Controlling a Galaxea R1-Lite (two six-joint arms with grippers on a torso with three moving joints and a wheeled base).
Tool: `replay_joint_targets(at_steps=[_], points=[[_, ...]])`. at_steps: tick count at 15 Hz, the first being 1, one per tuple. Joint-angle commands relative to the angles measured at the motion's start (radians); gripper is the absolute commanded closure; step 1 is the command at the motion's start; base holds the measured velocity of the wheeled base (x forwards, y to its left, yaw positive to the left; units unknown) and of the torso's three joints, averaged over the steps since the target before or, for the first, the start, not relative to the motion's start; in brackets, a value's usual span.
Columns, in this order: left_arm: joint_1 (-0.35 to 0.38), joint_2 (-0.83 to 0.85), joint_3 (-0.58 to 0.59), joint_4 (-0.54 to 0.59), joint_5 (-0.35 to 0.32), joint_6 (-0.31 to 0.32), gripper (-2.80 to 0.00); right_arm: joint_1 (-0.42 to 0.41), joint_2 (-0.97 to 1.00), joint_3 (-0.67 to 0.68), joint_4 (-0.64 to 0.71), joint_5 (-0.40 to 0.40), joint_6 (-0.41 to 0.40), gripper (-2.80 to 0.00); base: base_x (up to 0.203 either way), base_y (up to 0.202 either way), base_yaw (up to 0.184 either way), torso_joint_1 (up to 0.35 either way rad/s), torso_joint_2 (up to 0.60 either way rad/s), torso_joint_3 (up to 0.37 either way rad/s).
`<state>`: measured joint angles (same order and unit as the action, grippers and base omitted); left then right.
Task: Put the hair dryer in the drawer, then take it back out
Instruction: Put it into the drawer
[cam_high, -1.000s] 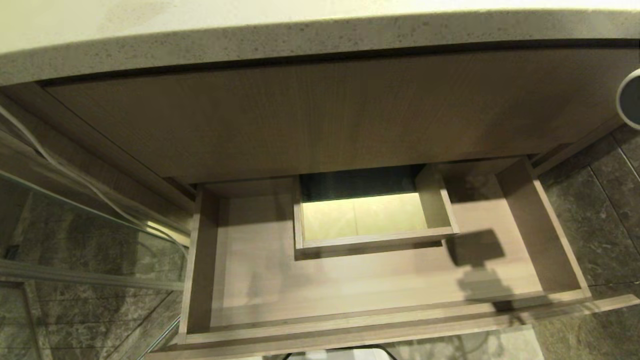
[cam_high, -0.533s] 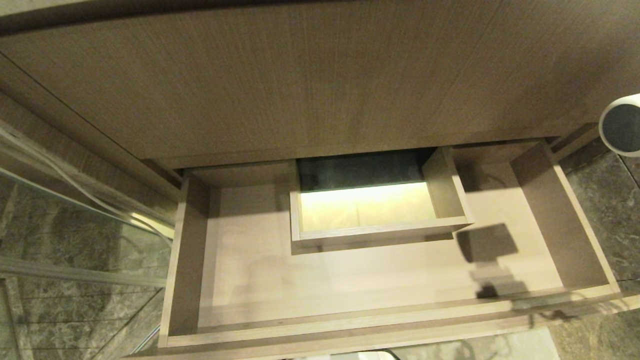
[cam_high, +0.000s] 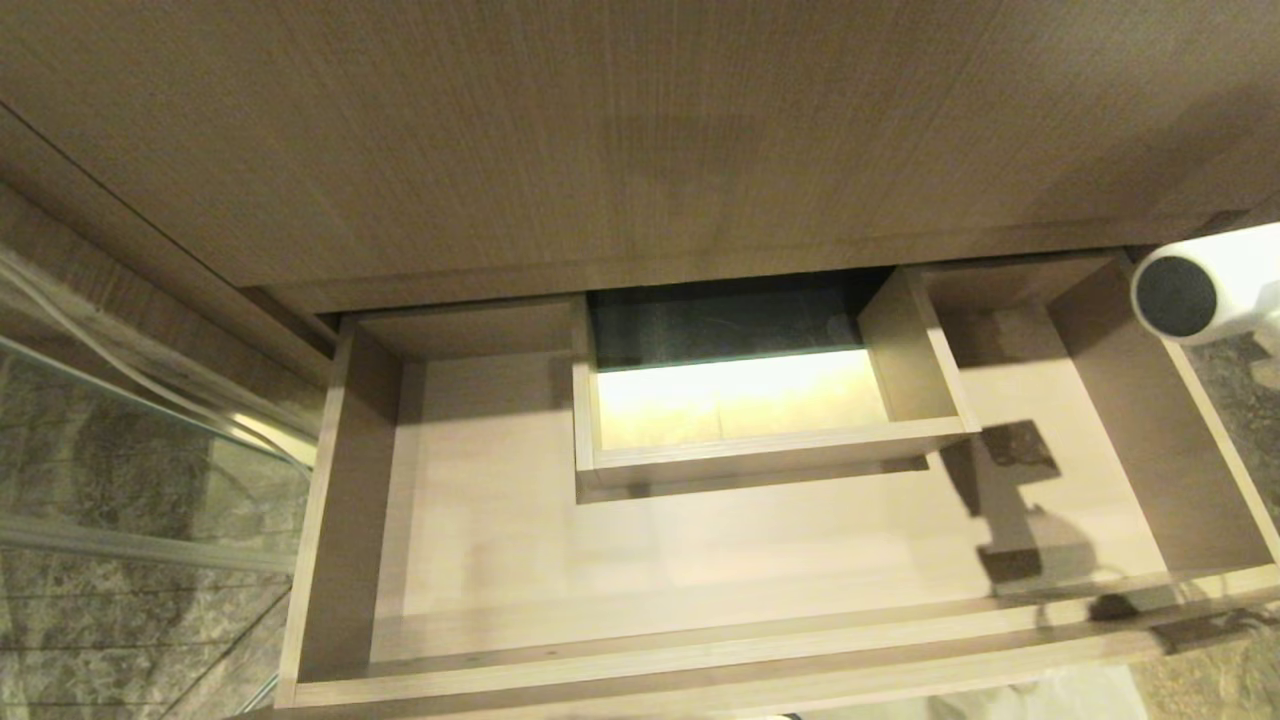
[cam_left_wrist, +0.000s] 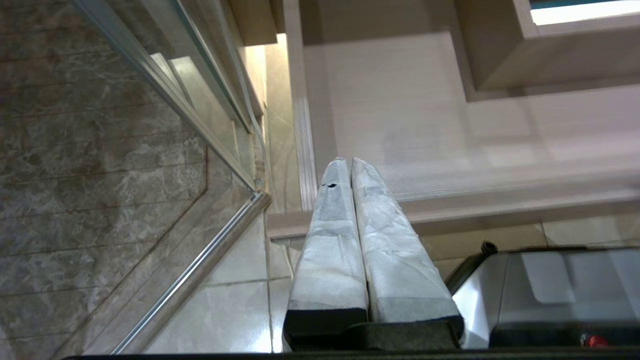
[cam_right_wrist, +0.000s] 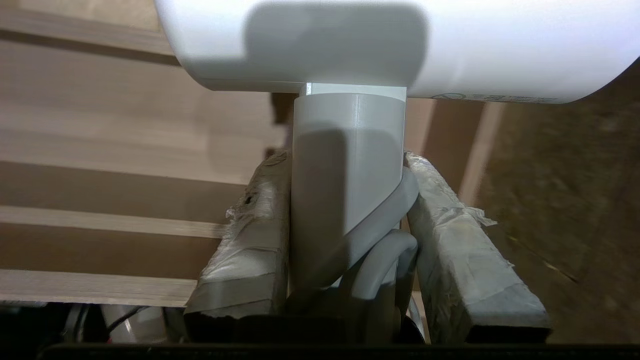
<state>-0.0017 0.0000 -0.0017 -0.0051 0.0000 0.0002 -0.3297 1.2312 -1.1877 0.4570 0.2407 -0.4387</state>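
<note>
One glass panel (cam_high: 130, 440) at far left, over dark marbled floor tiles. One left claw (cam_left_wrist: 350, 162), pressed together, parked low beside the front left corner of the drawer. One drawer (cam_high: 330, 500), pulled open, bare inside apart from one boxed U-shaped cutout (cam_high: 770, 450) at rear centre. One taller wood panel (cam_high: 600, 140) above the drawer. One hair dryer (cam_high: 1205, 285) at far right, above the drawer's right wall, round grey end facing the camera. One right claw (cam_right_wrist: 350, 165), pinching the hair dryer's handle and cord between two wrapped fingers (cam_right_wrist: 250, 225).
</note>
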Motion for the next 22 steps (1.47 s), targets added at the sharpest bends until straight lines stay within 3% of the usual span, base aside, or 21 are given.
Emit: replay_joint_targets(at_steps=[1, 8, 12, 17, 22], points=[[0.0, 0.0, 0.0, 0.001, 0.0, 0.0, 0.0, -0.001, 0.111, -0.019, 0.007, 0.003, -0.003, 0.0, 0.0, 0.0, 0.0, 0.015, 0.12, 0.171], [0.0, 0.0, 0.0, 0.001, 0.0, 0.0, 0.0, -0.002, 0.418, -0.07, 0.03, 0.009, 0.005, 0.0, 0.0, 0.0, 0.0, 0.043, 0.04, 0.055], [0.0, 0.0, 0.0, 0.001, 0.0, 0.0, 0.0, -0.002, 0.611, -0.156, -0.023, 0.01, 0.003, 0.0, 0.0, 0.0, 0.0, 0.013, 0.01, 0.041], [0.0, 0.0, 0.0, 0.001, 0.0, 0.0, 0.0, -0.002, 0.848, -0.327, -0.276, 0.006, -0.003, 0.0, 0.0, 0.0, 0.0, 0.001, 0.0, 0.006], [0.0, 0.0, 0.0, 0.001, 0.0, 0.0, 0.0, 0.0, 0.941, -0.357, -0.481, 0.006, -0.041, 0.0, 0.0, 0.0, 0.0, 0.0, 0.0, 0.0]])
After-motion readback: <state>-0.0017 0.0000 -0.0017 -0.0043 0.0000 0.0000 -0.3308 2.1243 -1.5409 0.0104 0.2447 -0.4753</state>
